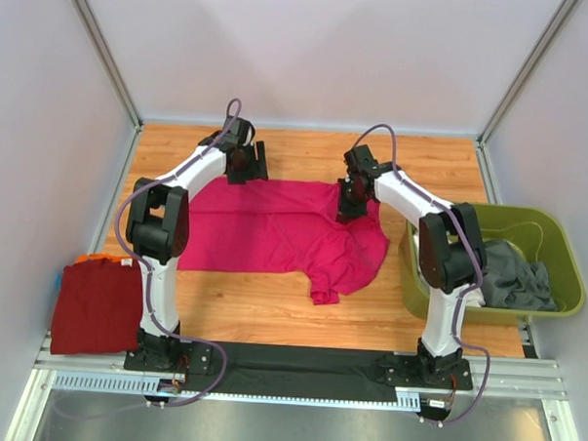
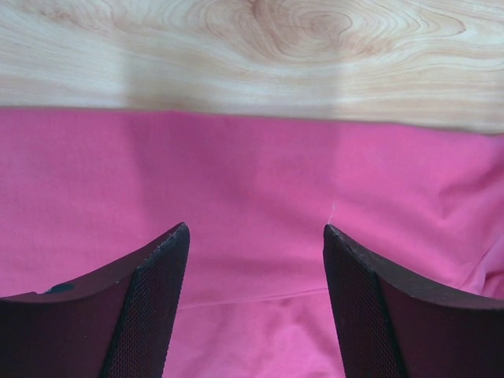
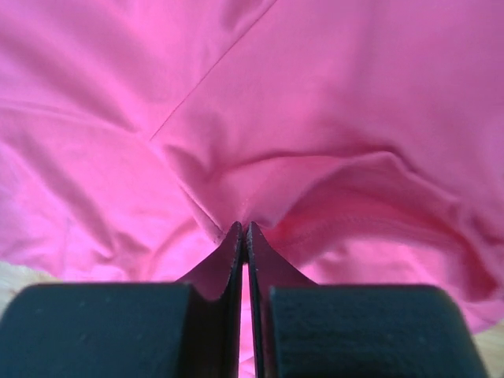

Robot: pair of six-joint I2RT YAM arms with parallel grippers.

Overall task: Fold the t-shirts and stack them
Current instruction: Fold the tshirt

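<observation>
The magenta-pink t-shirt (image 1: 274, 229) lies spread across the middle of the wooden tabletop (image 1: 270, 312). Its left part is fairly flat. Its right part is rumpled, with a bunched piece trailing down toward centre frame. Its upper long side is already folded over.

The left end effector (image 1: 246, 165) hovers at the shirt's upper edge, upper left of centre in the overhead view. From the left wrist its fingers (image 2: 157, 299) stand wide apart over smooth pink cloth just below the bare wood, gripping nothing. The right end effector (image 1: 351, 205) sits on the shirt's upper right part. From the right wrist its two fingers are pressed together and the cloth puckers into their tips, so it looks closed on a pinch of the pink shirt.

At the lower left of the overhead frame, a dark red t-shirt (image 1: 95, 305) rests as a neat folded square, with an orange item (image 1: 102, 259) peeking from under its top edge. That one looks finished and likely starts the stack. At the right, a grey t-shirt (image 1: 516, 274) sits crumpled inside the olive-green bin (image 1: 557, 232), untouched.

So the task seems early. One shirt is folded, the pink one is only partly folded and gripped at one edge, and the bin's contents remain to fold and stack.
</observation>
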